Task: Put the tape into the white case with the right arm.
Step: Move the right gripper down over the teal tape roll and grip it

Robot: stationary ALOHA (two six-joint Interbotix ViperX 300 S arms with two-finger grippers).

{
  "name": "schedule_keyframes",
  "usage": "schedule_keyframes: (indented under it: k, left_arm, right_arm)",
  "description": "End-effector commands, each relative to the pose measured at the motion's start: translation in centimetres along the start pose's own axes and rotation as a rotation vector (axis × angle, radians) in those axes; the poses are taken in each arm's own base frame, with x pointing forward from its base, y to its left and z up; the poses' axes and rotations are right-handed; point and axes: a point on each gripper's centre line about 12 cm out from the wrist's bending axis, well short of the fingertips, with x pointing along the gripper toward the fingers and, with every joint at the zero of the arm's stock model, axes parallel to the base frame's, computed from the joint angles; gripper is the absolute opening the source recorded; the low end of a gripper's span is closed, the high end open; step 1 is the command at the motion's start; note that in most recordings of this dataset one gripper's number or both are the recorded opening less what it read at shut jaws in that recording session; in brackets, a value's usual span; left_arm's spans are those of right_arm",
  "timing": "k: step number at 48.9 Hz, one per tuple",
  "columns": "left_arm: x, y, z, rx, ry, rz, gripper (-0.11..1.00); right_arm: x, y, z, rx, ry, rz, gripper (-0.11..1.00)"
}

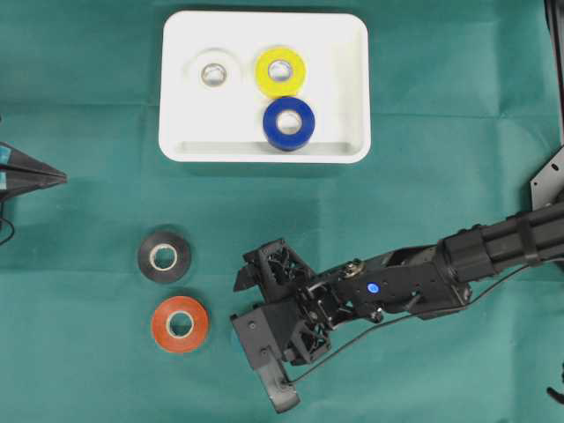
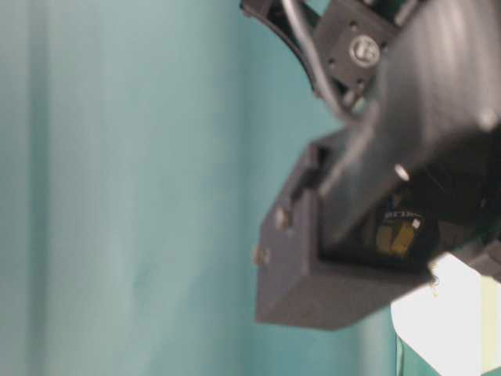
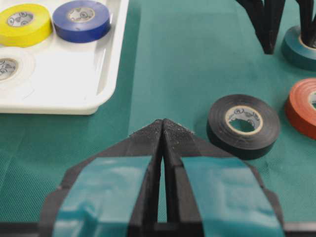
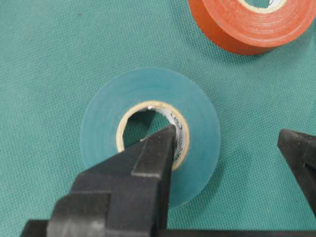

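A teal tape roll [image 4: 148, 133] lies flat on the green cloth. My right gripper [image 4: 224, 137] stands open over it. One black finger [image 4: 158, 148] dips into the roll's hole. The other finger [image 4: 298, 153] is outside the roll with a gap to it. In the overhead view the right gripper [image 1: 264, 304] hides this roll. The left wrist view shows the teal roll [image 3: 296, 49] under the black fingers. The white case [image 1: 264, 148] sits at the back and holds white [image 1: 213, 73], yellow [image 1: 280, 71] and blue [image 1: 287, 123] rolls. My left gripper [image 3: 163, 123] is shut and empty at the far left.
A black roll [image 1: 164, 256] and an orange roll [image 1: 180, 323] lie on the cloth left of the right gripper. The orange roll [image 4: 252, 22] is close beyond the teal one. The right arm [image 1: 493, 251] stretches in from the right edge.
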Motion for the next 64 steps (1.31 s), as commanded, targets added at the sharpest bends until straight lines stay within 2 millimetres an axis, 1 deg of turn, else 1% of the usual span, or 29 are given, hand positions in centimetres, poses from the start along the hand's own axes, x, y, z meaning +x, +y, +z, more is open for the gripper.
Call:
schedule_keyframes:
  k: [1,10,13,15,20,22,26,42,47,56,64]
  left_arm:
    - [0.0,0.0,0.5,-0.002,-0.012,0.003,0.0]
    - [0.0,0.0,0.5,-0.002,-0.012,0.003,0.0]
    - [0.0,0.0,0.4,-0.002,-0.011,0.003,0.0]
    - [0.0,0.0,0.5,-0.002,-0.012,0.003,0.0]
    - [0.0,0.0,0.2,-0.002,-0.017,0.004,0.0]
    - [0.1,0.0,0.2,-0.002,-0.017,0.004,0.0]
    - [0.1,0.0,0.2,-0.002,-0.02,0.004,0.0]
    - [0.1,0.0,0.2,-0.002,-0.017,0.004,0.0]
    - [0.1,0.0,0.2,-0.002,-0.017,0.004,0.0]
    - [0.0,0.0,0.2,-0.002,-0.02,0.004,0.0]
    - [0.1,0.0,0.2,-0.002,-0.018,0.004,0.0]
  right_arm:
    - [-0.2,-0.3,1.1,0.007,-0.027,-0.004,0.56]
    - [0.6,-0.1,1.1,0.006,-0.022,-0.002,0.56]
    - [0.6,-0.1,1.3,0.005,-0.024,-0.003,0.52]
    - [0.4,0.0,1.4,0.0,-0.026,-0.002,0.46]
    - [0.1,0.3,1.8,-0.009,-0.042,0.003,0.2]
    - [0.0,0.3,1.9,-0.012,-0.045,0.003,0.11]
    - [-0.1,0.3,2.0,-0.013,-0.048,0.003,0.01]
    - [-0.4,0.5,2.3,-0.016,-0.056,0.005,0.01]
    - [-1.2,0.4,2.9,-0.015,-0.075,0.004,0.01]
    - [-3.7,0.0,4.6,-0.007,-0.116,-0.008,0.0]
    - [-5.5,-0.4,5.3,-0.001,-0.113,-0.028,0.0]
